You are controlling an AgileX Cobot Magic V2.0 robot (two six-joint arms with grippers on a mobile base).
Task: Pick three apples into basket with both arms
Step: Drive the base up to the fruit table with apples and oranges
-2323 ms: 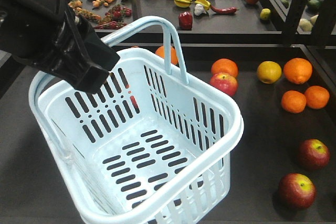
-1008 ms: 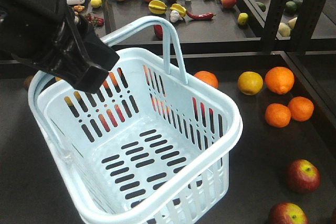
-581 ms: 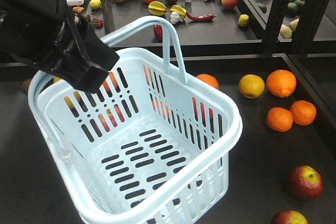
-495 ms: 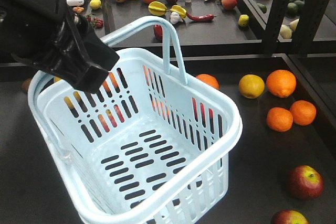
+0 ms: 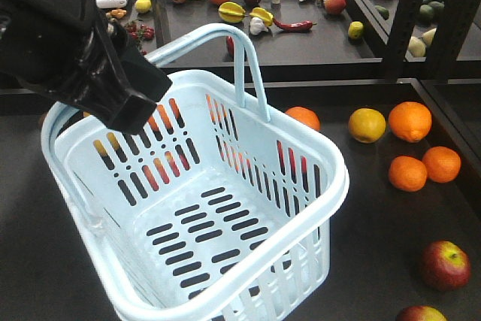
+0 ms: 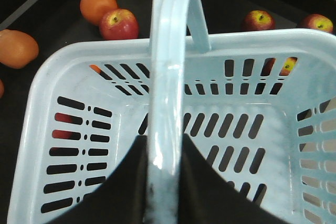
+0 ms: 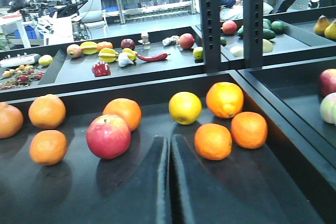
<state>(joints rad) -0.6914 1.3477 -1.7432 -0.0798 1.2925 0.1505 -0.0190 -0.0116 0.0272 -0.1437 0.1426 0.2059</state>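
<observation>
Basket (image 5: 331, 186) hangs tilted, mouth open and floor bare; the left arm (image 5: 83, 58) covers its rim at 10 o'clock and the raised handle (image 5: 252, 73) stands over the 12 o'clock edge, leaving entry from 2 round to 8 o'clock. From the left wrist, that handle crosses the mouth from 12 to 6, splitting it into two lanes. Ahead of the right gripper (image 7: 169, 138), fingers drawn together, bare tabletop (image 7: 131, 182) runs toward 12 between a red apple (image 7: 108, 136) at 10 o'clock and two oranges (image 7: 212, 141) at 1; another orange (image 7: 122, 113) sits just behind the apple, black posts (image 7: 209, 19) rise farther back
</observation>
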